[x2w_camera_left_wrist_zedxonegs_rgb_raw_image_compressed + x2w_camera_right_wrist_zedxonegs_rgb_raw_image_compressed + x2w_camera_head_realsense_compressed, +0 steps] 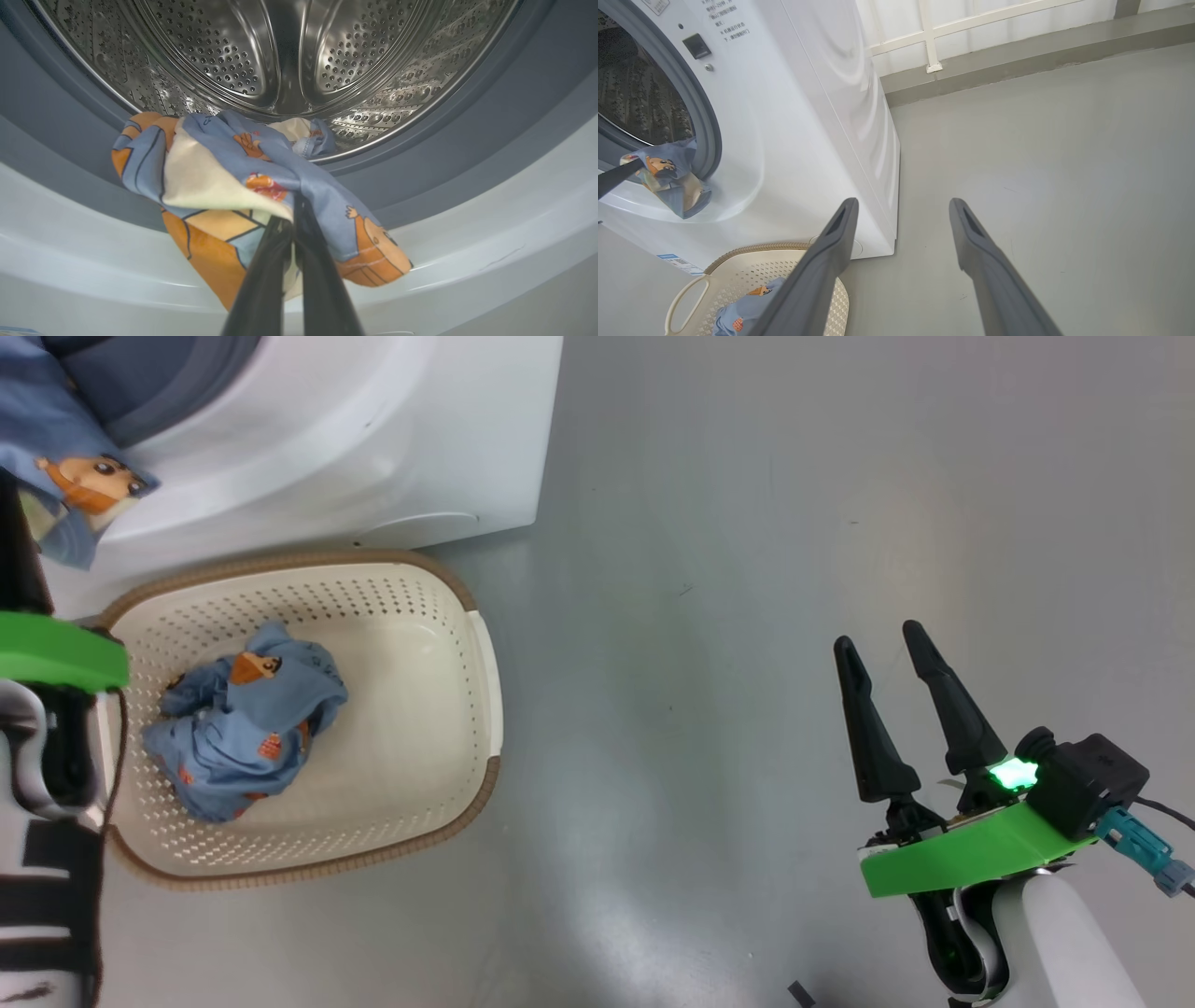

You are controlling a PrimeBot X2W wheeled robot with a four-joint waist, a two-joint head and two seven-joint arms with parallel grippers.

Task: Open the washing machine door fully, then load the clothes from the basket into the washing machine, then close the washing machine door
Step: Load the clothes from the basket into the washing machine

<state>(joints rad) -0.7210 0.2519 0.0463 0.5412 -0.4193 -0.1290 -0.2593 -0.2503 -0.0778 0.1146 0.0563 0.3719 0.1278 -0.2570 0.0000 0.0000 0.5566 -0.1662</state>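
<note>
Upper left, the washing machine (373, 448) stands open, so loading is under way. Below it the basket (471, 644) holds one garment (243, 728). The left gripper (295, 210), clamped on the other garment (224, 186) at the lip of the drum (289, 56), should push deeper, then release. Right gripper (879, 637), lower right: wide open, empty.

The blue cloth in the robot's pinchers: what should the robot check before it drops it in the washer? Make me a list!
1. Left gripper shut on the held garment: ok.
2. Held garment fully inside the drum: not ok; most of it hangs outside over the gasket.
3. Drum mouth unblocked: ok.
4. Door swung fully open: cannot tell.
5. Right gripper open, out of the way above the floor: ok.
6. Other garment lying in the basket: ok.
</note>
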